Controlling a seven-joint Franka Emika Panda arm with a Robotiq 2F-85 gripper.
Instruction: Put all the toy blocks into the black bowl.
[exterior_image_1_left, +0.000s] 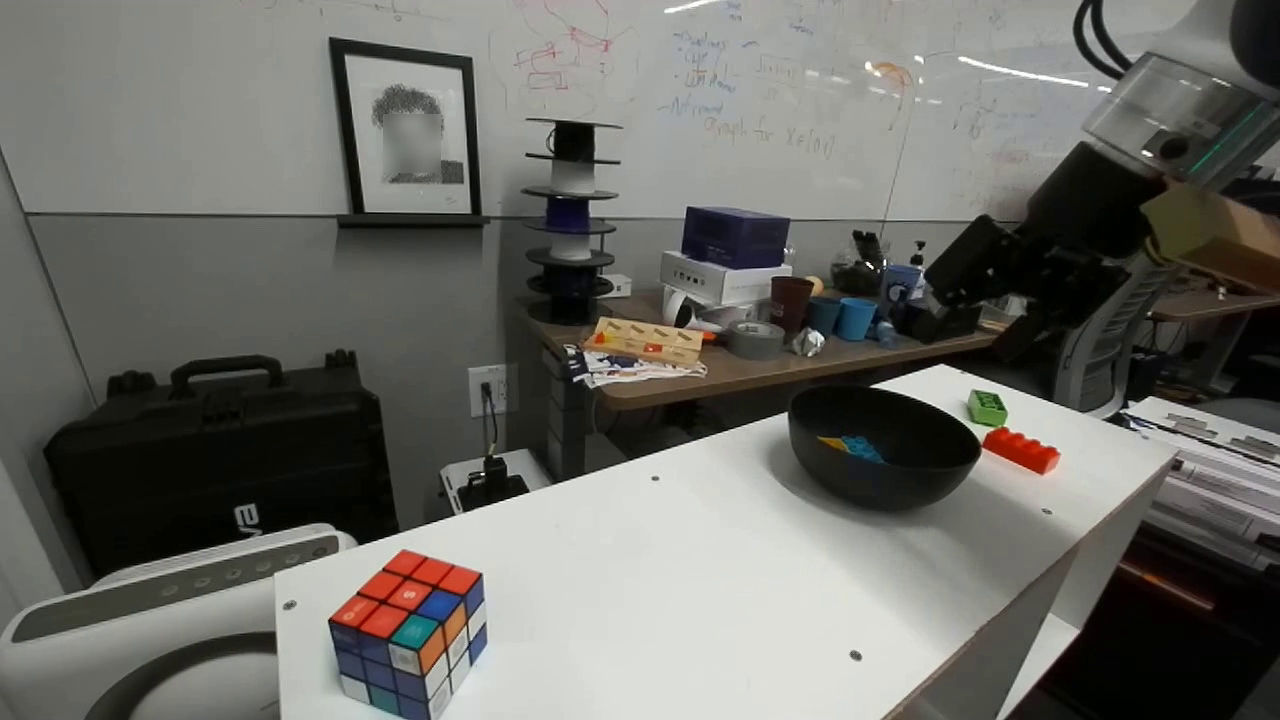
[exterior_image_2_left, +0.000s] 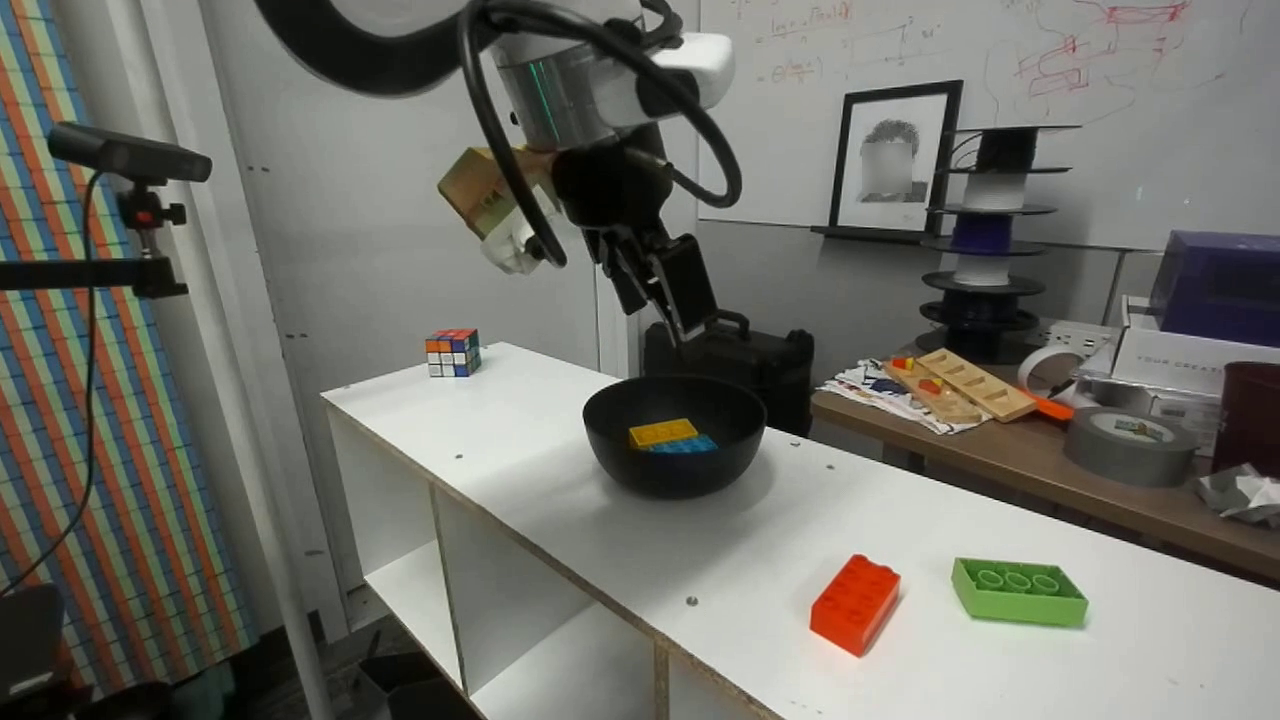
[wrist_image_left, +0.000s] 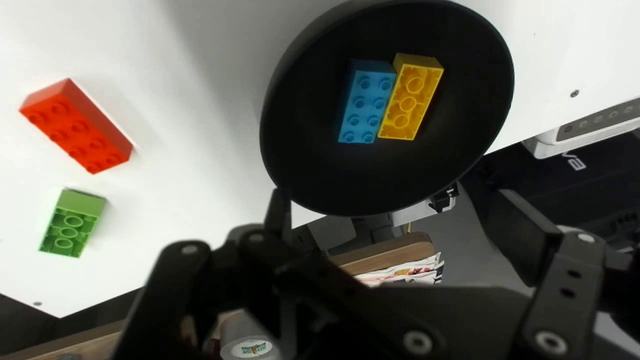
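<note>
1. Nearest in the wrist view, my claw (wrist_image_left: 392, 200) is spread wide, its two fingers (wrist_image_left: 520, 232) well apart, and part of the black bowl (wrist_image_left: 320, 165) shows in the gap.
2. Both exterior views show me hanging higher than the bowl and apart from it.
3. That bowl stands upright on the white desk (exterior_image_2_left: 880, 520), which has open compartments (exterior_image_2_left: 530, 580) below its top.
4. Inside the bowl lie two of my task's blocks: the blue block (wrist_image_left: 365, 105), studs up, and the yellow block (wrist_image_left: 410, 97), hollow underside up. They sit side by side along their long sides; whether the yellow one leans on the blue one I cannot tell.
5. Outside the bowl, on the white desk, I see the red block (wrist_image_left: 80, 130) lying studs up.
6. Near it, but not touching it, lies the green block (wrist_image_left: 72, 225), hollow underside up.
7. Toward the other end of the white desk stands the puzzle cube (exterior_image_1_left: 410, 635), with the bowl between it and the red and green blocks.
8. Past the white desk's long side, a brown desk (exterior_image_2_left: 1000, 455) carries a stack of spools (exterior_image_1_left: 572, 245) and a roll of grey tape (exterior_image_2_left: 1130, 450).
9. A framed portrait (exterior_image_1_left: 410, 130), face blurred, stands on the wall ledge (exterior_image_1_left: 412, 221).
</note>
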